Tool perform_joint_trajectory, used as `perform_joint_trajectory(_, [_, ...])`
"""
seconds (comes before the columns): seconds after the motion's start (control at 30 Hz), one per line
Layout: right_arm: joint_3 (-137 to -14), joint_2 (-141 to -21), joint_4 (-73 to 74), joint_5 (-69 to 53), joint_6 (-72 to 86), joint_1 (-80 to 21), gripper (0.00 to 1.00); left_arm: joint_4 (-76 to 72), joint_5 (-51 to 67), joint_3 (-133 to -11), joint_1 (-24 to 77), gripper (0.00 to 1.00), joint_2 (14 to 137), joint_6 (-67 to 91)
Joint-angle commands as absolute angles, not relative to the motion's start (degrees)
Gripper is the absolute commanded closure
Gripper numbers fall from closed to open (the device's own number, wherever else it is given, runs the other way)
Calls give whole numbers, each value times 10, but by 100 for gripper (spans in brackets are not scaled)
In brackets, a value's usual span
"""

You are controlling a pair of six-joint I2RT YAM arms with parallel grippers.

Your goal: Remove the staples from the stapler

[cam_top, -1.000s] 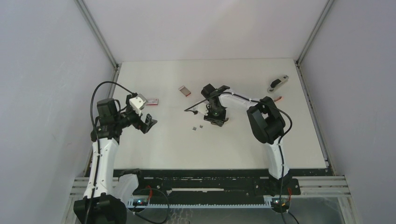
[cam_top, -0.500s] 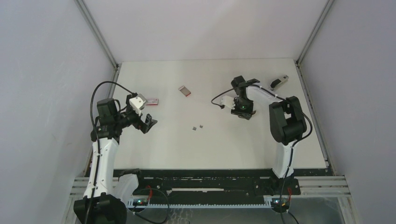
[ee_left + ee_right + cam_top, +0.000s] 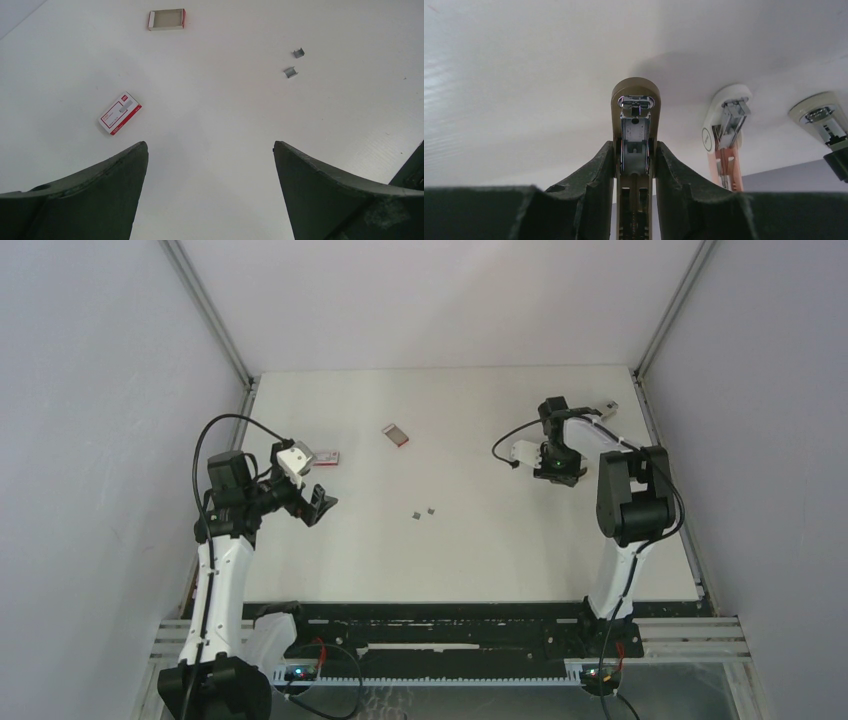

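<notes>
2 tiny grey staples (image 3: pixel 290 72) lie close together; the brown stapler (image 3: pixel 636 107), magazine exposed, sits clamped in the right tool (image 3: pixel 636 146).

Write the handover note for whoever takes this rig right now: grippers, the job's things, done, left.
Left gripper: open, empty, above the table's left side.
Right gripper: shut on the brown stapler at the far right, near a white-and-orange stapler and a beige stapler.
Staples: two short strips lie mid-table, apart from the red-and-white boxes.
Done: those two strips are out.
Left: cannot tell whether the held stapler is empty; check it, probably the other two as well.
</notes>
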State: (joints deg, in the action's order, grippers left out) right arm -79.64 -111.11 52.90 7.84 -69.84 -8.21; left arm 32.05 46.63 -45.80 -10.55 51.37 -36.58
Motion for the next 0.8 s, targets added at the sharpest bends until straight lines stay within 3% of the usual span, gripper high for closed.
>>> perform_joint_trajectory(0.0, [-791, -1099, 504, 97, -744, -56, 78, 309, 482, -448, -111, 0, 513, -367])
perform_joint_trajectory(0.77, [-769, -1120, 440, 111, -822, -14, 75, 313, 480, -449, -111, 0, 522, -368])
